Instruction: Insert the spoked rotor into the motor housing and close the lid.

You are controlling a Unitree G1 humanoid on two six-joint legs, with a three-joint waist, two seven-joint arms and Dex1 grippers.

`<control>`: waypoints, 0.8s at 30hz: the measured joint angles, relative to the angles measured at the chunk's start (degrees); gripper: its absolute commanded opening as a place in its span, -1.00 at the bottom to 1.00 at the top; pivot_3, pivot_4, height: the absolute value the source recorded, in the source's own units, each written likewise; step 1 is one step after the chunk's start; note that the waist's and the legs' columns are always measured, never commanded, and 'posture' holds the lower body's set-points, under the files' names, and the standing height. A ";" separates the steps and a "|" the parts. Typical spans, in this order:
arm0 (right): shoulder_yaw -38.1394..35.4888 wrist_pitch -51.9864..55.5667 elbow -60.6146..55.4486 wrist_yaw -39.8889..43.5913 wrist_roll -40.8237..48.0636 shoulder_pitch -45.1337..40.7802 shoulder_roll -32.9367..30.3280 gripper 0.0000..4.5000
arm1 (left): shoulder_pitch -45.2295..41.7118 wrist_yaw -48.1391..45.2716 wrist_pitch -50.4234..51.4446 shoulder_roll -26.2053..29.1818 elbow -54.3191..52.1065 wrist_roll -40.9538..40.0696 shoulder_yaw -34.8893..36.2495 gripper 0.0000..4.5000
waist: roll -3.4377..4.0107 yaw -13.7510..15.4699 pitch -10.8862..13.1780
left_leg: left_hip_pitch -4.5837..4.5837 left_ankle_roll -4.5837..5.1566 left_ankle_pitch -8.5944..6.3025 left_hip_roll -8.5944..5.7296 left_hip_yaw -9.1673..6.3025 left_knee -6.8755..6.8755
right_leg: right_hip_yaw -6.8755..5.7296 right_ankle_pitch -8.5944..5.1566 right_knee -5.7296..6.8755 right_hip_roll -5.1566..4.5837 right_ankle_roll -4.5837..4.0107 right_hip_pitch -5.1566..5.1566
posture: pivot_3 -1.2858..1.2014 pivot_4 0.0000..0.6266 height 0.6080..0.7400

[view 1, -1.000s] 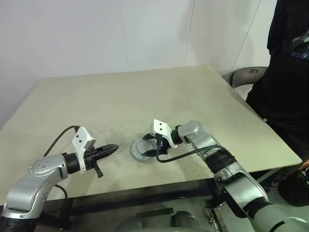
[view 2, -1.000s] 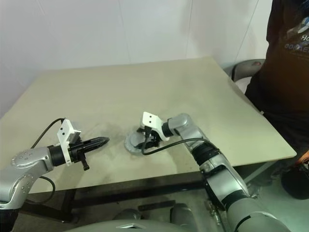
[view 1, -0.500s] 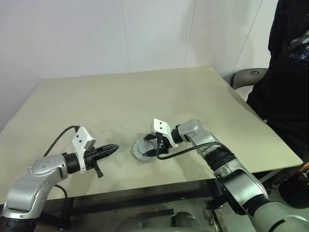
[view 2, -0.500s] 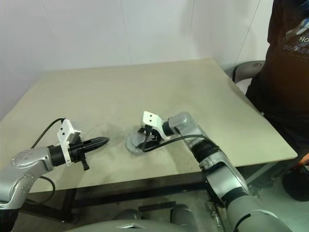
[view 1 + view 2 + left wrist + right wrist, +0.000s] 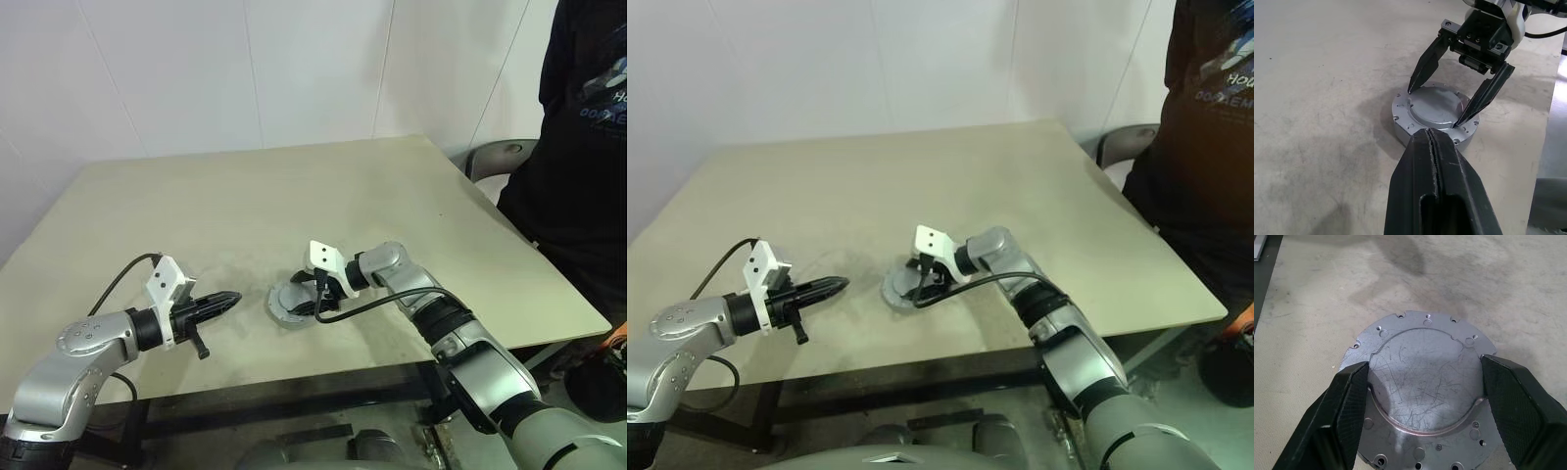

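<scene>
The lid (image 5: 1425,396), a flat grey scratched disc with a raised round centre, lies flat on the silver motor housing (image 5: 1420,140) near the table's front middle. My right gripper (image 5: 1424,363) reaches down over it from the right. Its two fingertips sit against opposite sides of the lid's raised centre, holding it. The spoked rotor is hidden. My left gripper (image 5: 230,298) hovers just left of the housing, pointing at it, shut and empty.
The beige table (image 5: 245,196) stretches wide behind the housing. A person in dark clothes (image 5: 578,147) stands at the right edge beside a grey chair (image 5: 500,157). A black cable (image 5: 377,305) loops from my right wrist over the table.
</scene>
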 measured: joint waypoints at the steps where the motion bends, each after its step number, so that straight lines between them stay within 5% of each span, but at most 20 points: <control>1: 0.00 -0.04 0.00 0.01 0.00 0.01 0.00 0.43 | 0.00 0.03 0.00 0.00 0.00 0.00 -0.03 -1.00 | 0.00 -0.01 0.00 | 0.00 0.00 0.00 0.00 0.00 0.00 | 0.00 0.00 0.00 0.00 0.00 0.00 | 0.03 -1.00 1.00; 24: 0.37 -1.10 0.31 2.37 -0.57 -0.75 -0.56 0.43 | -2.47 2.77 1.63 -1.73 0.73 1.07 -2.73 -1.00 | 0.03 0.15 0.01 | -0.10 0.03 -0.03 -0.02 -0.01 -0.10 | -0.02 -0.06 -0.12 -0.06 0.08 -0.07 | 0.03 -1.00 1.00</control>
